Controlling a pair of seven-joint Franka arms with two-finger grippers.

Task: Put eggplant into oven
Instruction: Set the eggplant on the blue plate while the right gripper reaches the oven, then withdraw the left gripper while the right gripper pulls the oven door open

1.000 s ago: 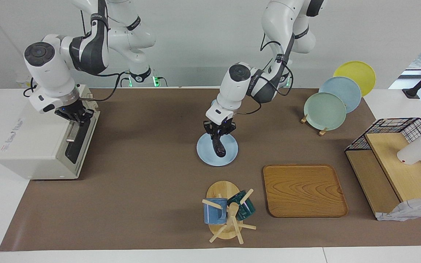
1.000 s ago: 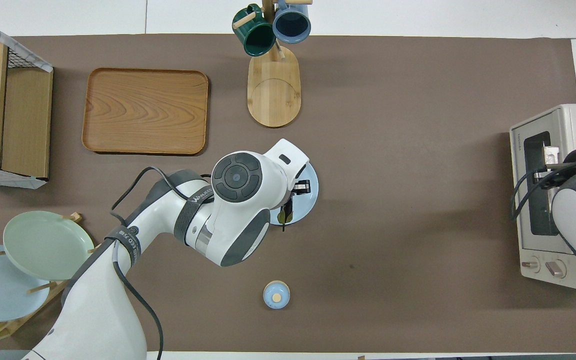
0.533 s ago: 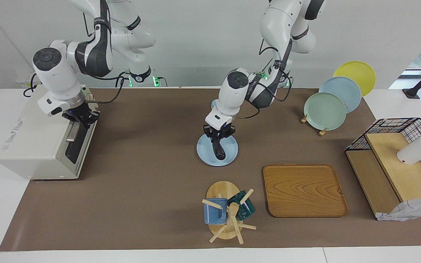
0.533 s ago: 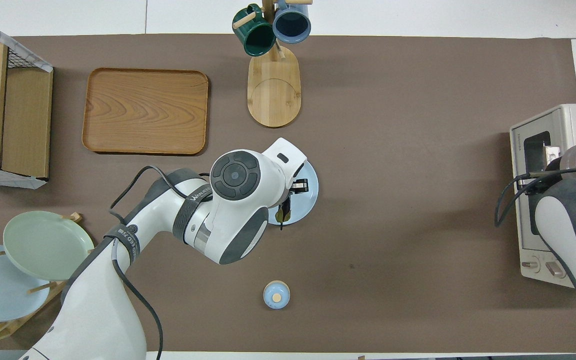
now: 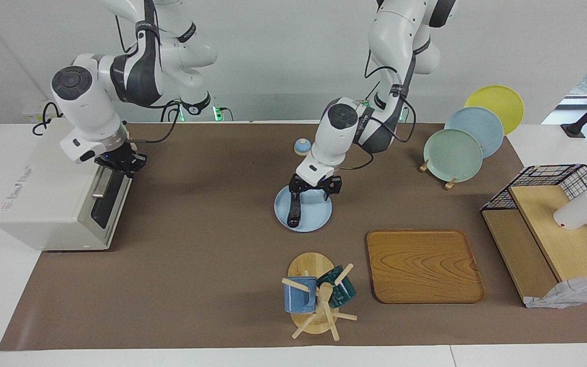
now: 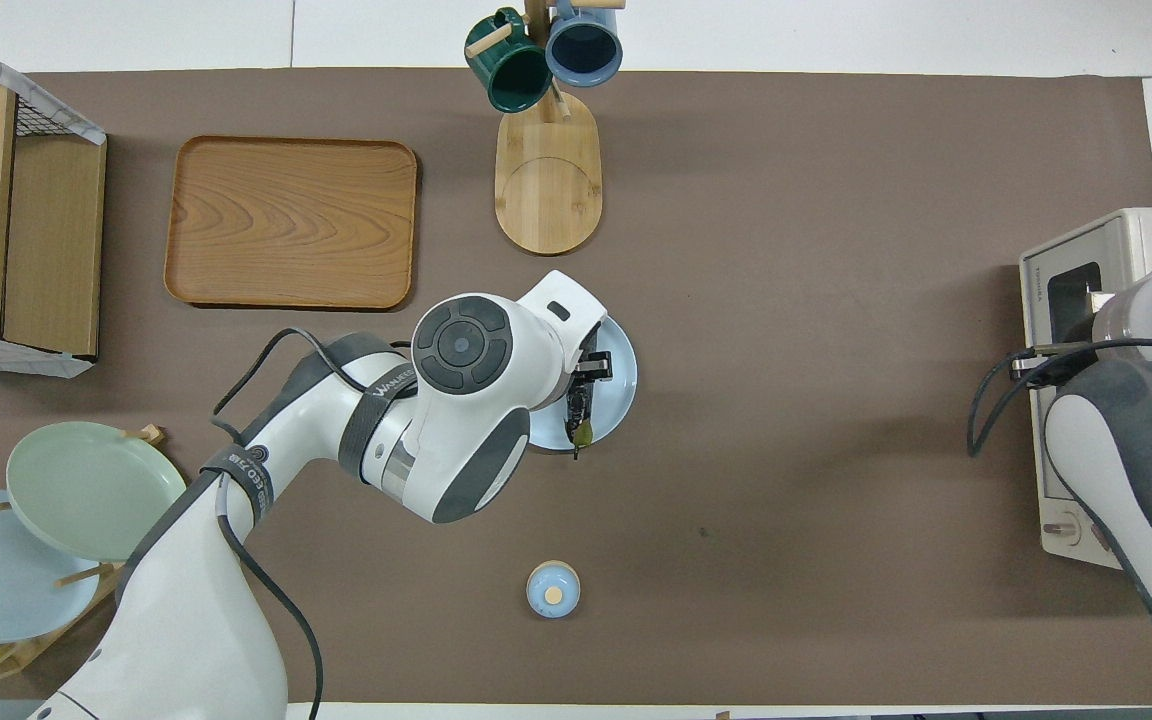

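Two grippers: left gripper [image 5: 315,187] spread empty over plate [image 5: 319,220] w/ eggplant [image 5: 293,210] loose on it, right gripper [image 5: 120,164] clenched by oven [image 5: 54,199] door, prob. to open it.

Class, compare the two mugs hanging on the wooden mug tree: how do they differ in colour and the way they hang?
The blue mug is pale blue; the green mug is dark green. The blue mug hangs toward the right arm's end of the table, the green mug toward the left arm's end, more tilted. Both hang on the mug tree.
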